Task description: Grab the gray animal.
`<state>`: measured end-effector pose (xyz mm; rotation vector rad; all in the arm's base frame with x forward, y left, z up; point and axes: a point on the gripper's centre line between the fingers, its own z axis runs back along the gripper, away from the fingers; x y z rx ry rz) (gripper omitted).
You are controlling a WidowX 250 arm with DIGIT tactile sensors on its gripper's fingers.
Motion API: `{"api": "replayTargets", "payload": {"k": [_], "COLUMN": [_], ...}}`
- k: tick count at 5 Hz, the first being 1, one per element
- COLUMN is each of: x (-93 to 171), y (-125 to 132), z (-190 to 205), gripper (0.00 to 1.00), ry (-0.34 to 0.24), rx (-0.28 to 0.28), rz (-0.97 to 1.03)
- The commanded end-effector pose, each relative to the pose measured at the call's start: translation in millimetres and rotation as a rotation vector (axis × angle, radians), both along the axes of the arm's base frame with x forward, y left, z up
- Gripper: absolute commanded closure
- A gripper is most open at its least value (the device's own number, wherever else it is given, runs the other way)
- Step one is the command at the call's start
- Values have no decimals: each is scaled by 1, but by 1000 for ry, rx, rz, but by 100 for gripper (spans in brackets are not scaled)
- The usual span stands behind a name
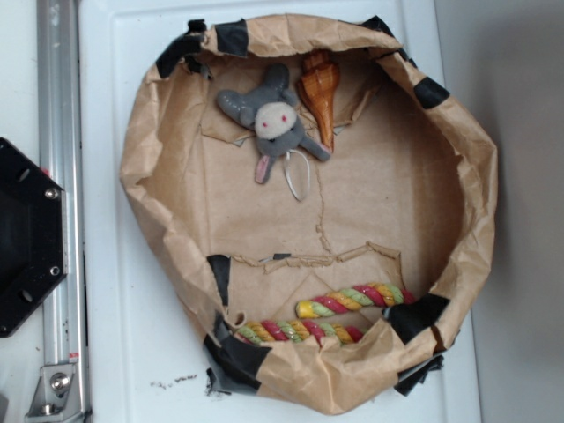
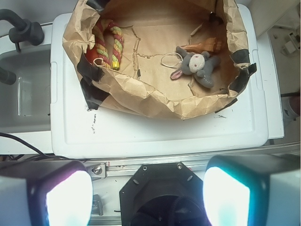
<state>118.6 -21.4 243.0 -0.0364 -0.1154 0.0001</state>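
One small gray plush animal ahead and slightly right of wide-spread fingers, well apart, beside glossy orange-brown conch shell.

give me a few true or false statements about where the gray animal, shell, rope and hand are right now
1. The gray animal lies inside the brown paper basket. True.
2. The conch shell lies at the far end of the basket from the animal. False: it lies right beside the animal.
3. The twisted rope lies at the opposite end of the basket from the animal. True.
4. The hand is shut on the animal. False: its fingers stand apart, outside the basket, holding nothing.
5. The animal's string loop is wrapped around the rope. False: it lies on the paper by the animal.
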Motion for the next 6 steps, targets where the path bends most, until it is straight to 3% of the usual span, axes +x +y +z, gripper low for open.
{"api": "replayTargets", "payload": {"k": [1,2,4,5,6], "x": [0,50,102,119,127], "y": [0,17,34,59,72], "z": [0,-36,-72,-111,-130], "gripper": [0,0,0,0,0], "ry": [0,-59,-178,-102,-58], "rx": [0,52,149,186,184], "rz": [0,-50,-277,-257,-250]}}
